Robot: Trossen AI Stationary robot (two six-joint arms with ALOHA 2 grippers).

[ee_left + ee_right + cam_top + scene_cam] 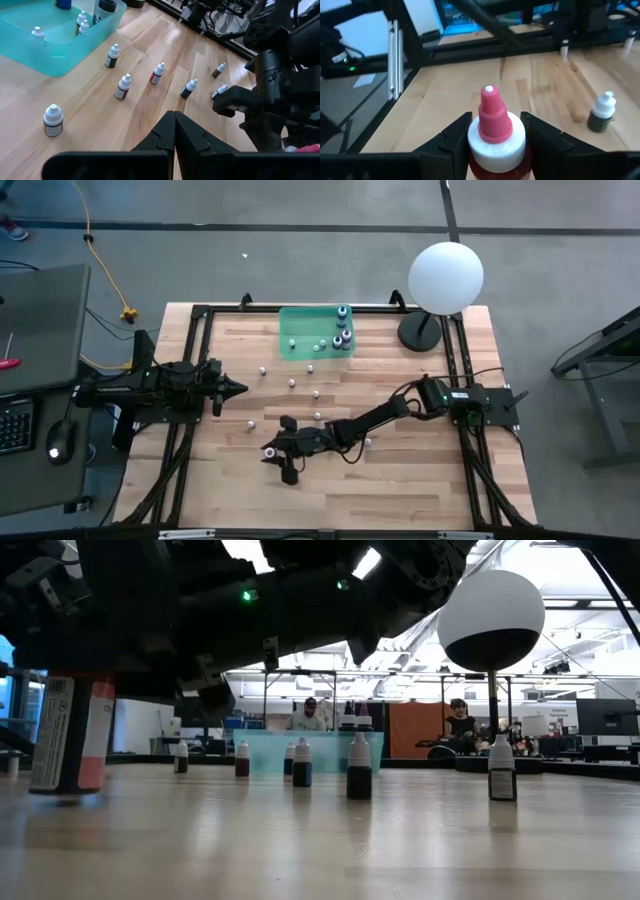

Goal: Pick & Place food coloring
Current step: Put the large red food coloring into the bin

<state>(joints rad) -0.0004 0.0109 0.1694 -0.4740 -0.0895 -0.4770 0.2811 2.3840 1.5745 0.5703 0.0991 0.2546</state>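
Note:
A food coloring bottle (495, 131) with a pink-red cap and a white collar is near the table's front left, and my right gripper (270, 451) is shut on it. In the low view it is the bottle with the pink-red label (70, 735). Several more small bottles (292, 383) stand loose on the wood. A few others stand in the green tray (298, 332) at the far middle. My left gripper (238, 388) waits shut at the left, above the table, touching nothing. My right gripper pinches the bottle at its white collar (496, 146), one finger (454, 136) on each side. The fingers come nearly level from the table's right side. The bottle is upright, and its base (62, 790) is a little above the table top.
A white globe lamp (446, 277) on a dark foot stands at the far right. Black frame rails (190, 360) run along the table's left, right and far sides. Loose bottles (123, 86) dot the wood between the tray and the grippers. People sit in the room beyond.

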